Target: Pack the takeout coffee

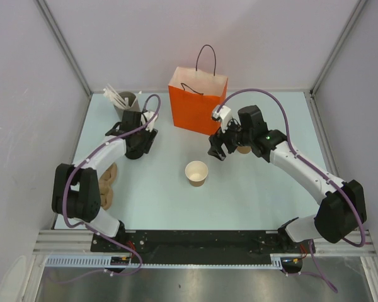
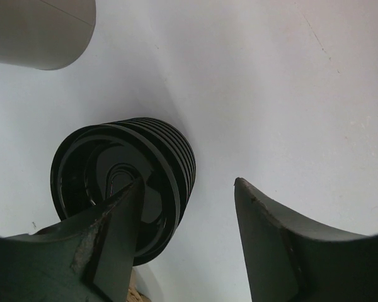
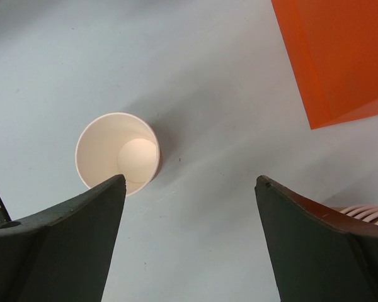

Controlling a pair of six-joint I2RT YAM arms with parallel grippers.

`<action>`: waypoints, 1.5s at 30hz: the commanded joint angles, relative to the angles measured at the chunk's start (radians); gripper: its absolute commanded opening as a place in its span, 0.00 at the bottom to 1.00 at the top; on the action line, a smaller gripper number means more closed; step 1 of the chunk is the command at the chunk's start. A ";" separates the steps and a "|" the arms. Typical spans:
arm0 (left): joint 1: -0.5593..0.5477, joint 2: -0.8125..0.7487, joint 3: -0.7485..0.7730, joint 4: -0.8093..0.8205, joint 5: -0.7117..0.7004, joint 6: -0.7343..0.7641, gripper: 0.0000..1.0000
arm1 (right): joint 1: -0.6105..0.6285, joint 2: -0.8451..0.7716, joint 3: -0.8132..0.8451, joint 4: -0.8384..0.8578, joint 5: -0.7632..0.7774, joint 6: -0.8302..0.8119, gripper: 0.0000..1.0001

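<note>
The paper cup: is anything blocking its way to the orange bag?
Nothing visible. Bare table lies between the paper cup and the orange bag; the right tool hangs just right of that path.

One small paper cup (image 1: 196, 172) stands upright near the middle of the surface, about midway between its left and right edges. Outer wall tan kraft; inside and rolled rim pale cream. Mouth open upward, flat pale bottom in plain sight. It stands free, touching nothing.

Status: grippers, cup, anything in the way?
Left gripper open over lid stack. Right gripper open, empty. Cup lidless, upright, mid-table. Nothing blocking it.
</note>
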State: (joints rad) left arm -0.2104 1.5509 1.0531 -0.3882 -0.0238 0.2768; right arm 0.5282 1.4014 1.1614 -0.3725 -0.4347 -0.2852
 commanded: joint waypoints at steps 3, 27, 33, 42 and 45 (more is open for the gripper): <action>0.013 0.015 0.042 0.003 -0.019 -0.030 0.63 | 0.000 -0.022 0.001 0.007 -0.015 -0.006 0.89; 0.023 0.014 0.041 0.023 -0.068 -0.045 0.42 | 0.007 -0.013 0.001 0.004 -0.010 -0.012 0.88; 0.025 0.017 0.042 0.025 -0.077 -0.050 0.29 | 0.012 -0.010 0.001 0.004 -0.007 -0.014 0.88; 0.028 0.017 0.044 0.026 -0.084 -0.053 0.23 | 0.013 -0.007 0.001 0.001 -0.006 -0.016 0.88; 0.028 0.012 0.044 0.028 -0.088 -0.056 0.24 | 0.013 -0.007 0.001 0.001 -0.004 -0.017 0.88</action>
State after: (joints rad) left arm -0.1928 1.5711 1.0573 -0.3832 -0.0875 0.2428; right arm 0.5354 1.4014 1.1614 -0.3847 -0.4347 -0.2897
